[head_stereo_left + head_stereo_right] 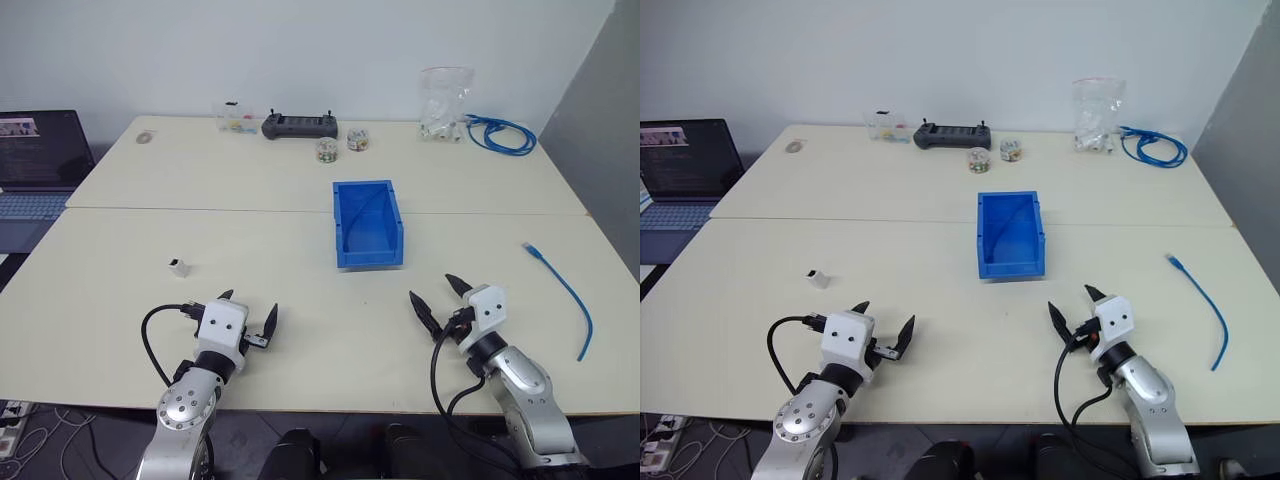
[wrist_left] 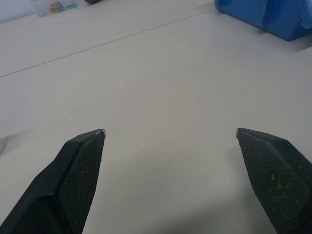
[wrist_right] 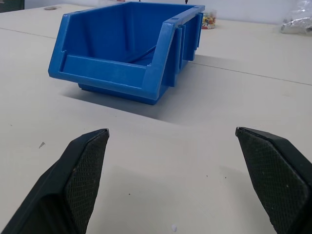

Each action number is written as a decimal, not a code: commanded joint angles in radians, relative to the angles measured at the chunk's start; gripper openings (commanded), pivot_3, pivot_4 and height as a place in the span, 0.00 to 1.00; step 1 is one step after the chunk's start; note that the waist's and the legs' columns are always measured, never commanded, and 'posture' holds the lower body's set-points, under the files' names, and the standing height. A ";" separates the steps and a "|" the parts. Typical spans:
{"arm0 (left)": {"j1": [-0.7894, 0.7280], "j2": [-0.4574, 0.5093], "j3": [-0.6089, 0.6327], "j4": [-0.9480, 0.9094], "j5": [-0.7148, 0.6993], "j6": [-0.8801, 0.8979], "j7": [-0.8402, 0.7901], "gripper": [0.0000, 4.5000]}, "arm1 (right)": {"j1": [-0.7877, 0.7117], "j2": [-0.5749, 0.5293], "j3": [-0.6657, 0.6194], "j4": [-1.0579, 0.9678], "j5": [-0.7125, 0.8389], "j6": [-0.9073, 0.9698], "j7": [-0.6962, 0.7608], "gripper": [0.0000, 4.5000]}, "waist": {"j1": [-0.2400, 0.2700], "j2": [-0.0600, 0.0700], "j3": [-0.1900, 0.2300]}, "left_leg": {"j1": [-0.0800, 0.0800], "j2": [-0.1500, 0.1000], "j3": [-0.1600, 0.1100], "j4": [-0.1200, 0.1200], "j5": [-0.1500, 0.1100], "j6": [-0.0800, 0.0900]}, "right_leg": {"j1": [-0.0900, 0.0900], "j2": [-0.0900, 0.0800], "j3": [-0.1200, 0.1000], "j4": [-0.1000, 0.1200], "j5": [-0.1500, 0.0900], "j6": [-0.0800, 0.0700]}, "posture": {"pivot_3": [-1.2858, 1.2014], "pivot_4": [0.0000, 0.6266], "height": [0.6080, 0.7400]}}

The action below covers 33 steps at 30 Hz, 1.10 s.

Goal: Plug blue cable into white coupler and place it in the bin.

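Nothing done yet, looked like. Bin [image 1: 368, 224] mid-tabletop [image 1: 280, 260], probably empty, hard to tell. White coupler [image 1: 180, 267] well left of bin, blue cable [image 1: 563, 294] well right, unplugged. Left gripper [image 1: 249, 318], right gripper [image 1: 438, 295] near bin's front side, fingers spread wide, holding nothing.

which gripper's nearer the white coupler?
Left. The left gripper sits just in front of the coupler; the right gripper is far across the table, past the bin.
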 commanded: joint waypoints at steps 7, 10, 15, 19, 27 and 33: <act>0.018 0.021 -0.006 -0.021 0.017 0.004 -0.014 1.00 | 0.007 0.006 0.002 -0.015 -0.005 -0.025 -0.006 0.98 | 0.001 0.000 0.000 | 0.000 0.000 0.000 0.000 0.000 0.000 | 0.000 0.000 0.000 0.000 0.000 0.000 | 0.52 0.24 1.00; 0.019 0.028 -0.011 -0.023 0.006 -0.004 -0.037 1.00 | 0.007 0.006 0.002 -0.015 -0.005 -0.026 -0.007 0.98 | 0.001 0.000 0.000 | 0.000 0.000 0.000 0.000 0.000 0.000 | 0.000 0.000 0.000 0.000 0.000 0.000 | 0.52 0.24 1.00; 0.018 0.059 0.006 -0.046 -0.107 -0.016 -0.160 1.00 | 0.013 0.005 -0.007 -0.024 0.001 -0.027 -0.012 0.98 | 0.002 0.001 0.001 | 0.000 0.000 0.000 0.000 0.000 0.000 | 0.000 0.000 0.000 0.000 0.000 0.000 | 0.52 0.24 1.00; -0.051 0.124 -0.023 -0.066 -0.176 -0.003 -0.288 1.00 | 0.028 0.001 -0.037 -0.066 0.018 -0.023 -0.025 0.98 | 0.004 0.002 0.001 | 0.000 0.000 0.000 0.000 0.000 0.000 | 0.000 0.000 0.000 0.000 0.000 0.000 | 0.52 0.24 1.00; -0.440 0.167 -0.177 0.017 -0.232 0.151 -0.467 1.00 | 0.043 -0.125 -0.217 -0.152 0.087 0.084 -0.016 0.98 | 0.015 0.004 0.003 | -0.001 -0.001 0.001 0.001 0.000 0.000 | 0.000 0.000 0.000 0.000 0.000 0.000 | 0.52 0.24 1.00; -0.716 0.085 -0.302 0.159 -0.241 0.252 -0.540 1.00 | -0.045 -0.292 -0.381 -0.012 0.142 0.212 0.001 0.98 | 0.000 0.004 0.003 | 0.000 0.000 0.005 0.001 0.000 0.000 | 0.000 0.002 0.002 0.000 0.001 0.001 | 0.52 0.24 1.00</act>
